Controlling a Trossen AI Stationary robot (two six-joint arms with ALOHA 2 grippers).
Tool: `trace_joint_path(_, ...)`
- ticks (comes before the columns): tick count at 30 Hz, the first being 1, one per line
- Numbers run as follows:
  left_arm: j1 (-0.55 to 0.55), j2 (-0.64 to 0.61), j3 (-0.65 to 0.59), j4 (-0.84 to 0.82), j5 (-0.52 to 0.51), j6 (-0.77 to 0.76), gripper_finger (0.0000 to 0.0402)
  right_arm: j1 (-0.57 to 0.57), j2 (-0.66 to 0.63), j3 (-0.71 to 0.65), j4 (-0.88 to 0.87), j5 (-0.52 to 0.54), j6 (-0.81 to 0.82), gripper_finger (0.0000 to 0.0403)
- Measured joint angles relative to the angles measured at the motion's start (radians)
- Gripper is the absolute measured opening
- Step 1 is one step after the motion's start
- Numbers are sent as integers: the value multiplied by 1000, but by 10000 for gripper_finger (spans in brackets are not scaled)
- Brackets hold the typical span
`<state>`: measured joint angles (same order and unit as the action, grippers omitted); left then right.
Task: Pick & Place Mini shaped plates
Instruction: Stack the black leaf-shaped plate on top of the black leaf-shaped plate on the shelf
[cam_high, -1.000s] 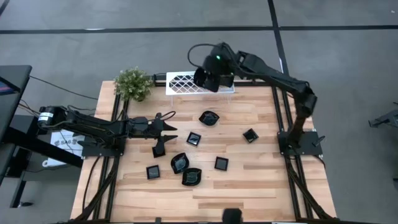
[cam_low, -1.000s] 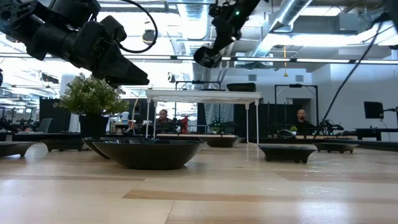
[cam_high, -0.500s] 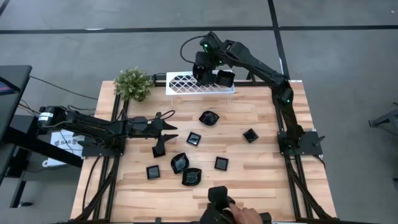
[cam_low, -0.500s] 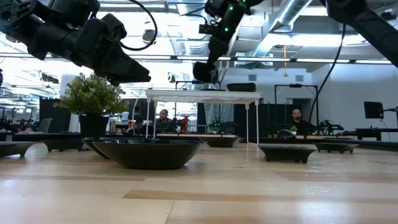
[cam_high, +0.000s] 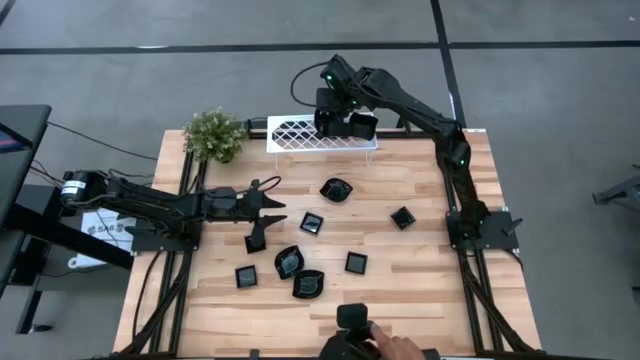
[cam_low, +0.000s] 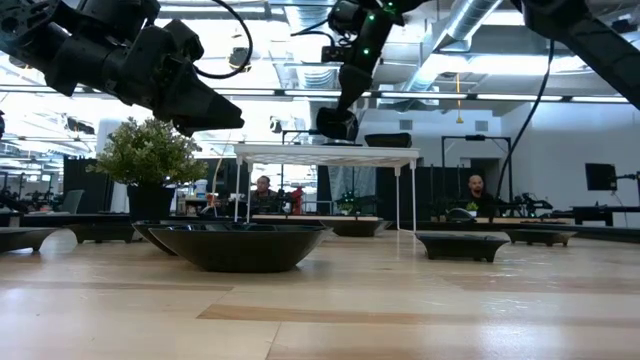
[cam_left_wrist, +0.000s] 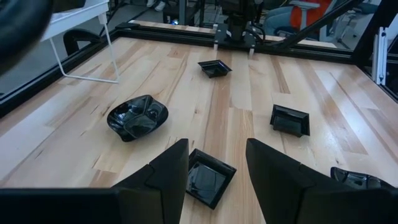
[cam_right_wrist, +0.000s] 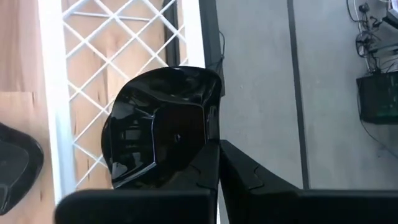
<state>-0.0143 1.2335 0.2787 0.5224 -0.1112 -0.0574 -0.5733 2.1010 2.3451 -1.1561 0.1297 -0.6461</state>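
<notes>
A: High view first. Right gripper (cam_high: 335, 122) is over the white lattice rack (cam_high: 300, 133) at the table's far edge. Holding anything?

B: Yes. Right wrist view shows its fingers (cam_right_wrist: 205, 171) pinched tight on the rim of one glossy black mini plate (cam_right_wrist: 163, 124), a rounded one, tilted, with the rack's lattice behind it.

A: Left gripper (cam_high: 268, 213)?

B: Hangs above the table's left middle, jaws parted, nothing between them. Left wrist view looks down past its fingers (cam_left_wrist: 166, 171) at a square plate (cam_left_wrist: 208, 177) lying flat on the wood just below.

A: Other plates?

B: Eight lie scattered on the table (cam_high: 420, 290): a wavy-rimmed one (cam_high: 337, 189) nearest the rack, small squares at mid-table (cam_high: 312, 223) and toward the right (cam_high: 402, 217), one partly hidden under the left gripper, and four more in a cluster nearer the front edge.

A: Anything else?

B: Potted plant (cam_high: 214, 134) on the far left corner. A person's hand (cam_high: 375, 347) at the front edge.
</notes>
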Motion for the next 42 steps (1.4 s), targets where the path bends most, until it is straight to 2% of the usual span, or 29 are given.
trace_joint_path(23, 0, 0, 0, -2, 1, -3, 163, 10, 0, 0, -41, 1, 11, 9)
trace_joint_path(34, 0, 0, 0, -6, 1, -3, 163, 10, -1, 0, -33, 3, 36, 81)
trace_joint_path(42, 0, 0, 0, -7, 1, -3, 163, 10, -1, 0, -27, 60, 38, 90)
